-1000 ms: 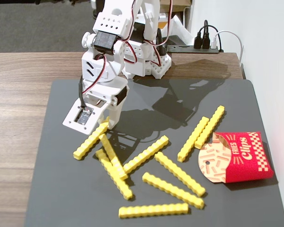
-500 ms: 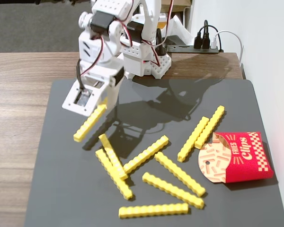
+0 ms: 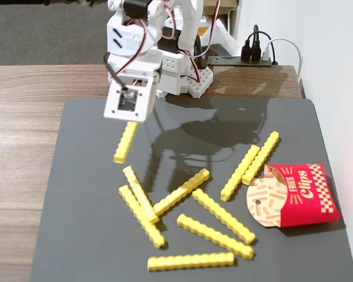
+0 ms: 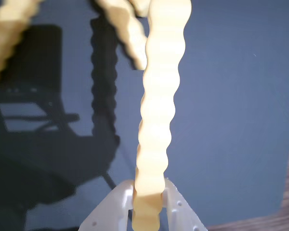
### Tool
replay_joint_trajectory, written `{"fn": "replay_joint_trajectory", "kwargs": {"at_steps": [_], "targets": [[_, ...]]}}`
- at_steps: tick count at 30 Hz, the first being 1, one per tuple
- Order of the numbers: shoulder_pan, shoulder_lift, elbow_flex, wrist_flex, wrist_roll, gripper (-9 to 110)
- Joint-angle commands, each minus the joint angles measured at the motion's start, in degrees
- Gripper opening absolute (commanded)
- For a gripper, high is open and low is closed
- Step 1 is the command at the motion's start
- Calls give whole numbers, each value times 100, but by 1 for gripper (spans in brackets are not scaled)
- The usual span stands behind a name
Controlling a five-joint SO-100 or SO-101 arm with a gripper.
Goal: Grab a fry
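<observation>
My gripper (image 3: 131, 119) is shut on one end of a bright yellow crinkle-sided fry (image 3: 125, 143), which sticks out from the jaws toward the front of the mat. In the wrist view the white jaws close on both sides of the fry (image 4: 159, 106) at the bottom edge, around the gripper's centre (image 4: 148, 193). The fry's shadow lies apart from it on the left, so it seems held a little above the mat. Several more yellow fries (image 3: 215, 235) lie scattered on the mat in front, two of them blurred at the top of the wrist view (image 4: 127, 29).
A dark grey mat (image 3: 76, 235) covers the wooden table (image 3: 23, 129). A red "Fries" carton (image 3: 303, 197) lies on its side at the right. The arm's white base (image 3: 182, 70) stands at the back, with a power strip (image 3: 253, 56) beside it.
</observation>
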Motion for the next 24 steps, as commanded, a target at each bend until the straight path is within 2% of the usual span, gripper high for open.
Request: {"fn": "replay_joint_trajectory", "kwargs": {"at_steps": [1, 10, 24], "targets": [[-448, 229, -589, 316, 176, 0], [-1600, -193, -1714, 1011, 993, 0], [-1688, -334, -1907, 1081, 1011, 0]]}}
